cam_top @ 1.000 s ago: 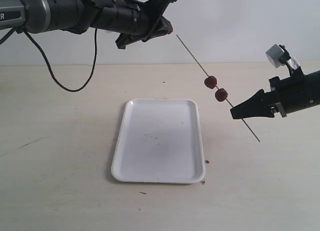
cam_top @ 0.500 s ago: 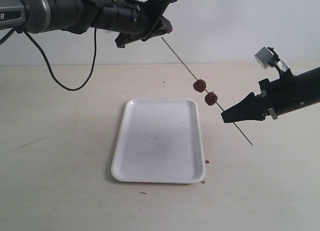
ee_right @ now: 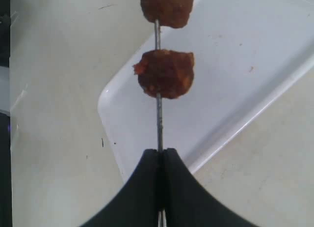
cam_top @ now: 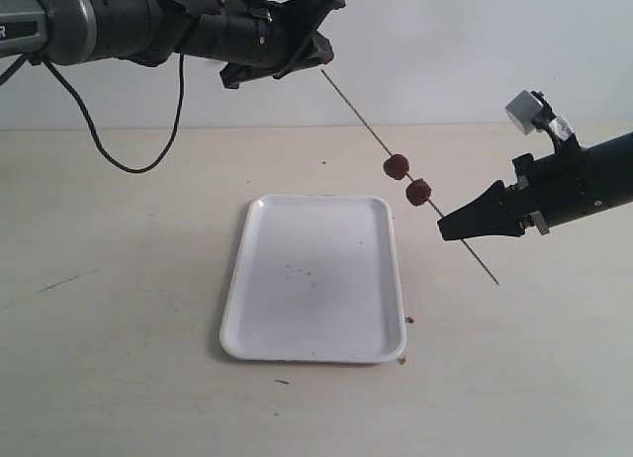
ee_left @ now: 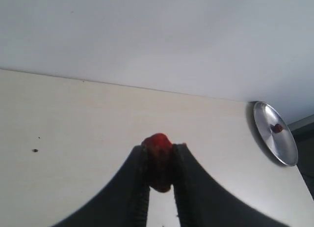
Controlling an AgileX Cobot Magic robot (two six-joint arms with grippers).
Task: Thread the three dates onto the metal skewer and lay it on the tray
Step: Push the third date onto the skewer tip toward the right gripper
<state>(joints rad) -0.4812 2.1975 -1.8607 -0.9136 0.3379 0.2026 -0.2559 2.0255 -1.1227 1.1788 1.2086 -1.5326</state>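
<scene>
The thin metal skewer point(cam_top: 361, 121) slants through the air above the table, pinched low down by my shut right gripper point(cam_top: 442, 227). Two dark red-brown dates point(cam_top: 397, 166) point(cam_top: 418, 192) sit threaded on it just above that gripper; in the right wrist view they are the nearer date point(ee_right: 165, 73) and the farther one point(ee_right: 167, 7) on the skewer point(ee_right: 158, 124), above the gripper point(ee_right: 161, 151). My left gripper point(cam_top: 326, 51) hangs high at the skewer's upper tip, shut on the third date point(ee_left: 158, 160). The white tray point(cam_top: 297, 328) lies flat below.
Small brown crumbs point(cam_top: 407, 319) lie by the tray's right front corner and a dark speck point(cam_top: 322, 163) behind it. A black cable point(cam_top: 148, 131) hangs from the left arm. A round metal plate with a small dark red piece on it shows at the table's far edge in the left wrist view.
My right gripper carried the skewer with its two dates to the left, bringing the upper tip up to the left gripper. The left arm barely shifted.
</scene>
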